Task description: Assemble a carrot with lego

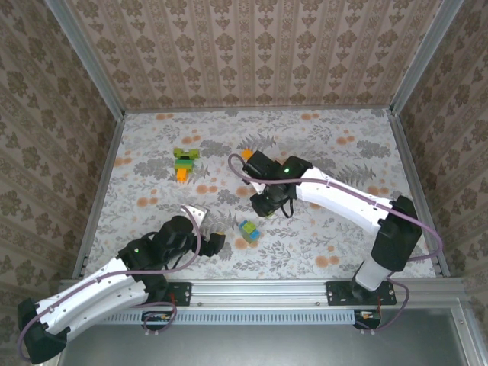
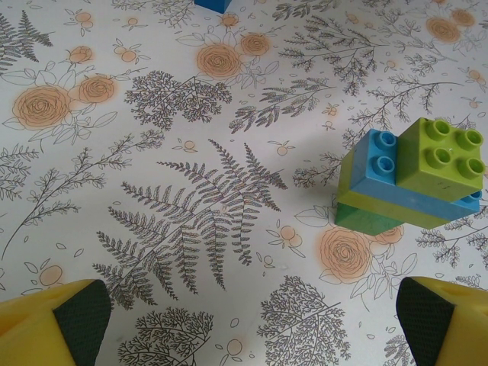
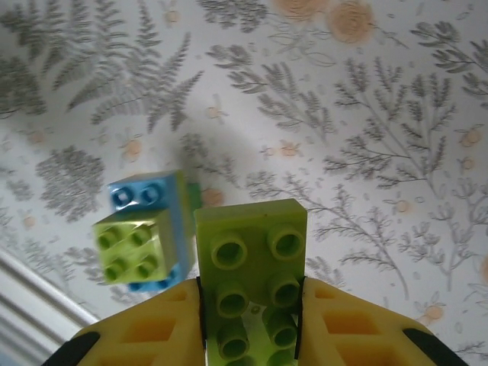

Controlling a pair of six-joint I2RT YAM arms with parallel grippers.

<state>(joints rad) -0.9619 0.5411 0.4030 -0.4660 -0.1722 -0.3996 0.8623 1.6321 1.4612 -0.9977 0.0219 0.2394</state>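
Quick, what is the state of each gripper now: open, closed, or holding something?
The left gripper is open and empty.
The right gripper is closed on a lime brick.

Carrot: the small lime, dark green and orange plastic carrot build (image 1: 184,162) is set on the floral-printed flat tabletop (image 1: 343,152), left of centre and towards the far wall.
Orange piece: the single small orange plastic brick (image 1: 247,155) is placed right of the carrot build, just behind the right arm's wrist.
Stack: the small blue, lime and green plastic brick stack (image 1: 247,229) is set near the table's middle, between the two arms and well apart from the carrot build.
Held piece: the lime studded plastic brick (image 3: 255,282) is clamped between the fingers of the right gripper (image 3: 252,335), above the tabletop and just beside the brick stack.
Left gripper: the left gripper (image 2: 244,320) is held left of the brick stack, apart from it, fingers spread.
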